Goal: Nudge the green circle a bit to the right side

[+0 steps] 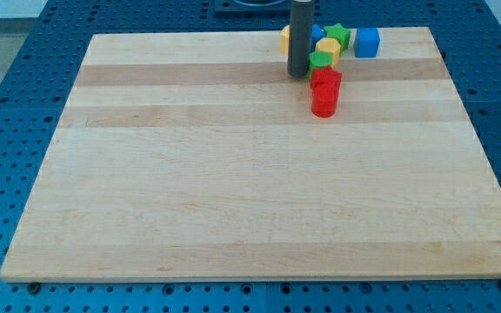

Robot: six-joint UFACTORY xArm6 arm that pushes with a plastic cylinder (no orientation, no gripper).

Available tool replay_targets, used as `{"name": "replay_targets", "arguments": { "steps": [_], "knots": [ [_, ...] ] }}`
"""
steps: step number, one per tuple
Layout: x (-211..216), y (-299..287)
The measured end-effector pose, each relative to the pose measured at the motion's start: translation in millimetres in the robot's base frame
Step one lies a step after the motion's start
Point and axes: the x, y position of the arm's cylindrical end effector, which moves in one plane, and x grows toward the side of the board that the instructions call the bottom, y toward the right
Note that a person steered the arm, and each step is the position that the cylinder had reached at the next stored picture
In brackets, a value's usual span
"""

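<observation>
The green circle (321,59) sits near the view's top, in a cluster of blocks on the wooden board (233,174). My tip (299,73) stands right at the green circle's left side, touching or almost touching it. The rod hides part of the blocks behind it.
Two red blocks (323,91) lie stacked in a line just below the green circle. A yellow round block (329,46), a green star (337,35), a blue cube (367,42), a partly hidden blue block (317,34) and a yellow block (283,38) lie above it.
</observation>
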Motion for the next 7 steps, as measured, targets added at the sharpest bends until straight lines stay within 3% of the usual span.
{"name": "replay_targets", "arguments": {
  "steps": [5, 7],
  "knots": [
    [41.3, 0.1],
    [102.9, 0.9]
  ]
}}
